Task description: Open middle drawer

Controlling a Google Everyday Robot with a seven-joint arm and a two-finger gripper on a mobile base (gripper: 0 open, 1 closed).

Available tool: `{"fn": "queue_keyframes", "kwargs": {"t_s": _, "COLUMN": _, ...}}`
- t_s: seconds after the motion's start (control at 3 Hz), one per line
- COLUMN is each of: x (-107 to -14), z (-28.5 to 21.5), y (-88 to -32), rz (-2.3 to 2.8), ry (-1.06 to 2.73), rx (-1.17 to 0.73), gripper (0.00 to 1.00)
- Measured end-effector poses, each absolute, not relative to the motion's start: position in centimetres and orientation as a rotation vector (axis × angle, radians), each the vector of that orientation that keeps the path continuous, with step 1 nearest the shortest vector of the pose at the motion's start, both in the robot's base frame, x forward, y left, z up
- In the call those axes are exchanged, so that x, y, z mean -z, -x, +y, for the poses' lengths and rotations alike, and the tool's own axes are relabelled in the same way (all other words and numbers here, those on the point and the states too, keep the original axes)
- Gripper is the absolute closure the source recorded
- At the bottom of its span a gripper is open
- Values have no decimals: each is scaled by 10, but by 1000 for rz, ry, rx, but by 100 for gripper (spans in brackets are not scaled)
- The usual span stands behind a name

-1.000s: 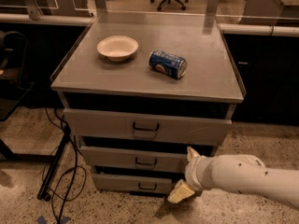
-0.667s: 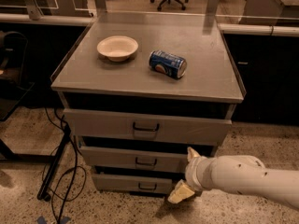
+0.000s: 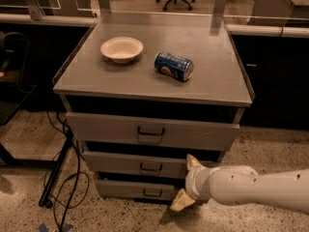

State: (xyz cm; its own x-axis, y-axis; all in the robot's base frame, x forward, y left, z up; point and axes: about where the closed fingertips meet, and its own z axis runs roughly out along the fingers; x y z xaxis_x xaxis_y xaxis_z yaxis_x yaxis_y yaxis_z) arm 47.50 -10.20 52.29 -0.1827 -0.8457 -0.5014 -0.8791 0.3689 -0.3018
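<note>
The grey cabinet has three stacked drawers. The middle drawer [image 3: 120, 163] has a small black loop handle [image 3: 151, 167] at its centre. The top drawer [image 3: 111, 128] sits above it and the bottom drawer [image 3: 120, 189] below it. My gripper [image 3: 187, 182] is at the end of the white arm [image 3: 256, 183], which comes in from the lower right. It is just right of the middle drawer's handle, in front of the right part of the middle and bottom drawers. Its two cream fingers [image 3: 193, 161] are spread apart and hold nothing. They do not touch the handle.
A white bowl [image 3: 121, 48] and a blue can [image 3: 174, 65] lying on its side rest on the cabinet top [image 3: 217, 81]. Black cables and a stand leg [image 3: 58, 178] lie on the floor at the left. Dark counters run behind the cabinet.
</note>
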Motion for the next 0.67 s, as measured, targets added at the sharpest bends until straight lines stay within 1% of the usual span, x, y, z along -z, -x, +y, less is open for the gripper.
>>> {"fn": "queue_keyframes", "kwargs": {"t_s": 0.67, "x": -479, "z": -86, "y": -494, "rz": 1956, "ry": 1492, "rx": -156, "gripper": 0}}
